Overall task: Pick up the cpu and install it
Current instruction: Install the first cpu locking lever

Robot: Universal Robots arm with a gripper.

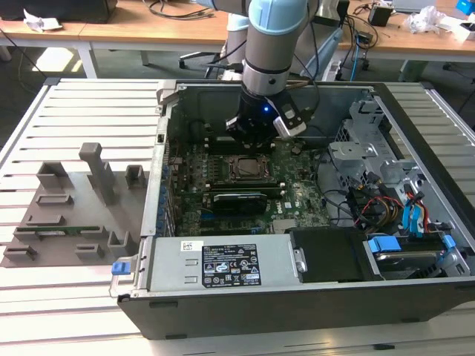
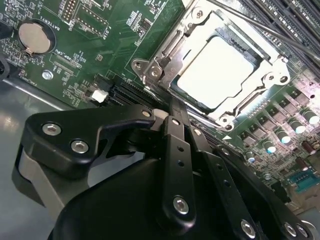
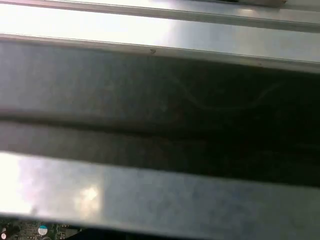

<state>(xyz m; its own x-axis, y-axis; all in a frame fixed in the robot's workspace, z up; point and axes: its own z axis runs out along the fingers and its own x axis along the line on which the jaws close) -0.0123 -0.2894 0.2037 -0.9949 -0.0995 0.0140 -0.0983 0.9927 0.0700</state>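
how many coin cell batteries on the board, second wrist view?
1. The coin cell battery sits in its round holder on the green motherboard, apart from the cpu in its socket. The gripper may hide others.

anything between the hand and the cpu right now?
Nothing visible. In the second wrist view the cpu lies in the socket frame with its top bare. The hand sits just beside the frame.
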